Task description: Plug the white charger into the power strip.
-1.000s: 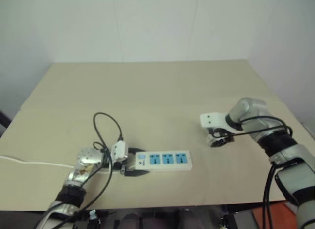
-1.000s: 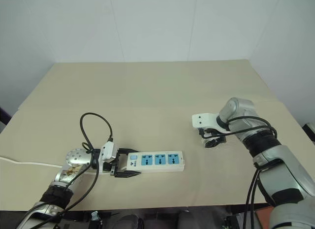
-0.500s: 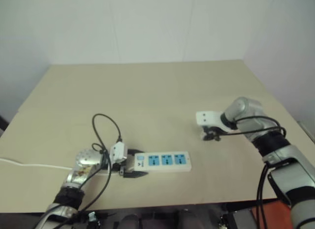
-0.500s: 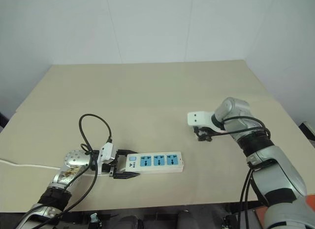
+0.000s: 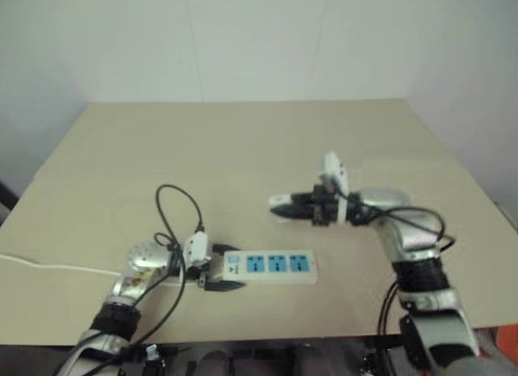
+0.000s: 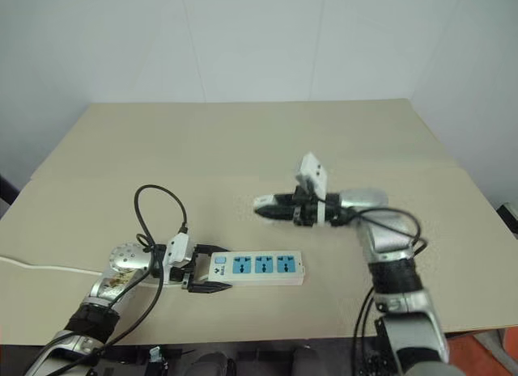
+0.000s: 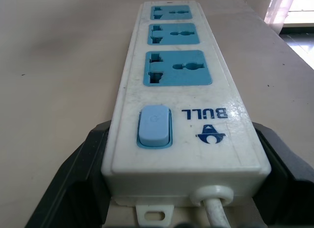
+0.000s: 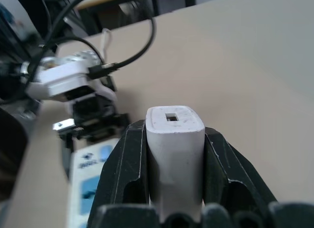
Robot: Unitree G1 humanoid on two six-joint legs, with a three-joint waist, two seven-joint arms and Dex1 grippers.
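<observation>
Fingers of my right gripper (image 8: 175, 184) are clamped on both flanks of the white charger (image 8: 174, 149), held above the table (image 5: 243, 141), level and aimed toward my left. Over near the table's front edge my left gripper (image 7: 184, 189) pinches the switch end of the power strip (image 5: 267, 265), which lies flat with its cord running off toward the left edge.

The risk, as I judge it: the charger sits deep between my pads and I can't tell which way its prongs face, so a bad tilt going down could miss the slots or shove the strip askew.

My right wrist view shows the charger's end face with its small port; the head views reduce it to a pale tip. My left wrist view gives all three blue sockets (image 7: 177, 67) empty.
</observation>
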